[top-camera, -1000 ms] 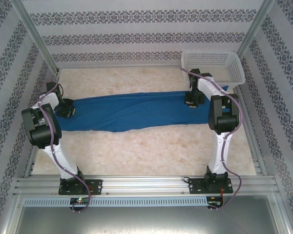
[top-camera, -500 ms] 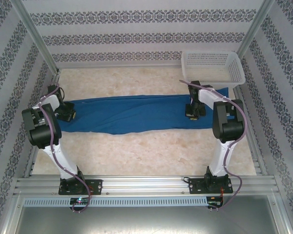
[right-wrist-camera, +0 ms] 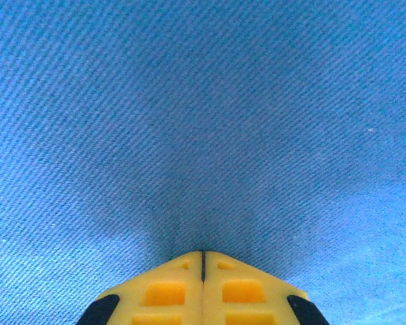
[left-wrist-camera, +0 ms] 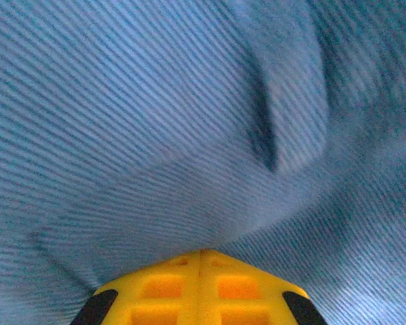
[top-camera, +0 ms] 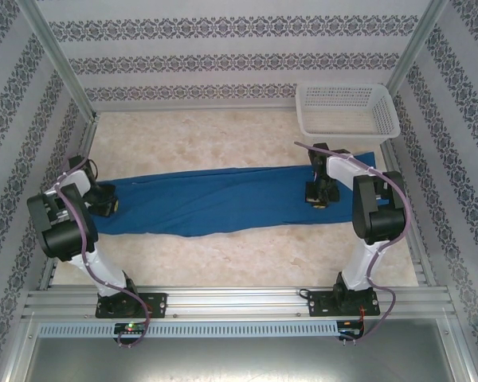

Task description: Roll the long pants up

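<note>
The long pants (top-camera: 215,199) lie flat on the table (top-camera: 223,263), stretched as 1 long royal-blue band. Their long axis runs left to right across the middle of the surface, and the right end sits a little farther from me than the left. I cannot tell which end is the waist. The far edge is nearly straight, while the near edge bulges toward me left of centre and tapers off to the right. Up close the cloth is a soft twill with fine diagonal ribs. In the left wrist view the pants (left-wrist-camera: 155,122) carry a deep dark fold and several creases running down to the fingertips; in the right wrist view they (right-wrist-camera: 203,122) are smoother, puckering gently toward the tips. My left claw (top-camera: 105,204) sits on the left end of the band, and its yellow waffle-moulded fingers (left-wrist-camera: 169,288) are pressed together with fabric pulled in at their point. My right claw (top-camera: 319,196) is down on the right part of the band, short of its end. Its claw tip (right-wrist-camera: 203,254) is closed to a thin seam, pinching the cloth as well. A white mesh basket (top-camera: 312,119), rectangular with perforated plastic walls, stands at the far right corner just beyond the pants' right end. The table has a pale, mottled stone look, and patterned wallpaper (top-camera: 223,64) in banded rows surrounds it.
</note>
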Controlling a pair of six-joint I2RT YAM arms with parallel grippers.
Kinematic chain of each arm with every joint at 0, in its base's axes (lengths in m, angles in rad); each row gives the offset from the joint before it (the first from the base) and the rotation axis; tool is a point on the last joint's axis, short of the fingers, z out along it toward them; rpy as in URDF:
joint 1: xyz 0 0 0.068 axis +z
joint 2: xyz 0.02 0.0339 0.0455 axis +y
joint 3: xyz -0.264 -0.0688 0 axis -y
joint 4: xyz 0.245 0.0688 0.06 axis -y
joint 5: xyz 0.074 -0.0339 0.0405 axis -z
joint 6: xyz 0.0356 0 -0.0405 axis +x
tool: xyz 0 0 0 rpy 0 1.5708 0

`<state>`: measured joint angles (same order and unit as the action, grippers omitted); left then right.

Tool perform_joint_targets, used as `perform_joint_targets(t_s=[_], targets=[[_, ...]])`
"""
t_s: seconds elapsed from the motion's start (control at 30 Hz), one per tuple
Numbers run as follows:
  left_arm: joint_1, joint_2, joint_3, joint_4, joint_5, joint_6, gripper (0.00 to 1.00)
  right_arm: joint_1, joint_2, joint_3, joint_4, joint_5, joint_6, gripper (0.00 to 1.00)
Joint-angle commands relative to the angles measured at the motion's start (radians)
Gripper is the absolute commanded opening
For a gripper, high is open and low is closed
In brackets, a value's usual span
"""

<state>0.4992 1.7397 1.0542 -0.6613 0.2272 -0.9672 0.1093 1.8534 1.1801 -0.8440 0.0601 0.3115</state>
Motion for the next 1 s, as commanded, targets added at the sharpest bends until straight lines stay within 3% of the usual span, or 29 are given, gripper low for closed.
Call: perform_joint_targets(t_s=[0.0,0.03,0.07,0.13,0.2,0.27,0.3,0.33,0.37,0.43,0.47,0.5,0.77,0.9,0.97], targets=[[0.05,-0.051,0.013,-0.111,-0.087,0.043,0.0,-0.002,-0.034,0.002,-0.109,0.051,0.022,0.0],[0.05,-0.057,0.038,-0.119,-0.082,0.047,0.0,-0.002,-0.049,0.029,-0.127,0.052,0.021,0.02],[0.05,-0.068,0.067,-0.124,-0.073,0.05,0.0,-0.003,-0.067,0.067,-0.149,0.065,0.017,0.1],[0.05,-0.08,0.123,-0.116,-0.029,0.044,0.0,-0.019,-0.089,0.156,-0.189,0.091,0.001,0.32],[0.044,-0.089,0.176,-0.091,0.03,0.035,0.0,-0.068,-0.087,0.259,-0.226,0.104,-0.019,0.71],[0.037,-0.085,0.223,-0.07,0.089,0.037,0.01,-0.139,-0.058,0.338,-0.244,0.123,-0.042,0.9],[0.035,-0.079,0.247,-0.064,0.121,0.045,0.09,-0.185,-0.036,0.37,-0.251,0.118,-0.051,0.96],[0.033,-0.076,0.264,-0.057,0.148,0.055,0.19,-0.236,-0.016,0.394,-0.249,0.077,-0.063,0.98],[0.032,-0.07,0.28,-0.051,0.178,0.068,0.36,-0.296,0.007,0.414,-0.243,0.012,-0.079,0.98],[0.032,-0.061,0.309,-0.058,0.223,0.095,0.79,-0.397,0.051,0.451,-0.235,-0.074,-0.117,0.98],[0.031,-0.058,0.322,-0.06,0.244,0.108,0.94,-0.431,0.075,0.478,-0.239,-0.093,-0.142,0.98],[0.032,-0.06,0.328,-0.061,0.258,0.114,1.0,-0.459,0.098,0.509,-0.24,-0.098,-0.166,0.98],[0.033,-0.068,0.318,-0.027,0.296,0.107,1.0,-0.525,0.277,0.704,-0.292,-0.149,-0.327,0.98],[0.033,-0.046,0.304,-0.007,0.314,0.106,1.0,-0.552,0.303,0.676,-0.26,-0.296,-0.354,0.96],[0.033,-0.033,0.303,0.001,0.312,0.112,1.0,-0.569,0.329,0.693,-0.279,-0.265,-0.36,0.96]])
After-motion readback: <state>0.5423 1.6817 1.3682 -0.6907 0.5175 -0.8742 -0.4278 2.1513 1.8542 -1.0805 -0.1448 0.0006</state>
